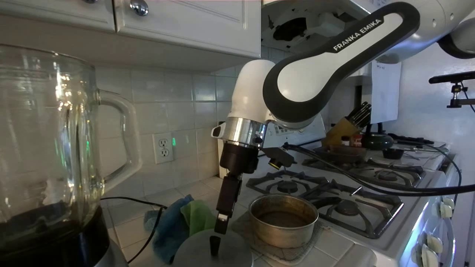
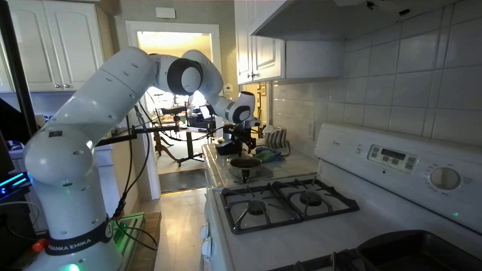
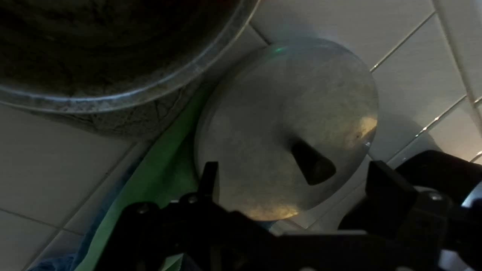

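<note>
Wrist view shows the gripper (image 3: 290, 165) spread near a lid (image 3: 260, 109); an exterior view adds knives (image 1: 360, 114).

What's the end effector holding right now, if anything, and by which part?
Nothing is held: in the wrist view the end effector stands open, with the metal lid and its black knob ungripped.

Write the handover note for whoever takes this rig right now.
Gripper: open, holding nothing, over the lid; whether it touches the black knob can't be told.
Lid: knob up, beside the pot and overlapping the green cloth in the wrist view.
Pot: uncovered, on a mat next to the stove.
Done: gripper lined up above the lid, jaws apart.
Left, by the look of it: a grip on the knob, not yet taken.
</note>
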`<state>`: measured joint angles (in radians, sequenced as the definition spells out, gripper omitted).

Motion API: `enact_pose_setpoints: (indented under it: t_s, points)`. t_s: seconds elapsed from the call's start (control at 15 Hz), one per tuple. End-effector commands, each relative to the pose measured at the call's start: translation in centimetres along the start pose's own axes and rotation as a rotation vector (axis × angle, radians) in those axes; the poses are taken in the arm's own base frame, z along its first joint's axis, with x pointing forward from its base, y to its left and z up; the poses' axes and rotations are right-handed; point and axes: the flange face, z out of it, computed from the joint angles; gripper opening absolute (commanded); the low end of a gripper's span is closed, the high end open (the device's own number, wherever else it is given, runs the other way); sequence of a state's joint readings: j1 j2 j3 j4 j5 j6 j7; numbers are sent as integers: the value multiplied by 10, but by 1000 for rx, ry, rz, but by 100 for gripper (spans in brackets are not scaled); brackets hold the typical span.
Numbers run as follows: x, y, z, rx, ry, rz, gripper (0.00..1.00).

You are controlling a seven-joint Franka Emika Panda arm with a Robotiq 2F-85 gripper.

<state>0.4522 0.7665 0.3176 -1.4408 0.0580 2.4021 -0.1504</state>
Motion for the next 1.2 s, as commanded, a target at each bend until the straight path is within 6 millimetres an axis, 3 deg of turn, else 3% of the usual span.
enact_pose_setpoints:
  t_s: [0.0,0.53,0.6,1.13]
  points:
    - [0,-1,7,16,35,-29,100]
    - [1,-16,20,49,65,-56,98]
    - [1,-17,21,51,67,-58,80]
    - [5,-15,26,29,104,-50,25]
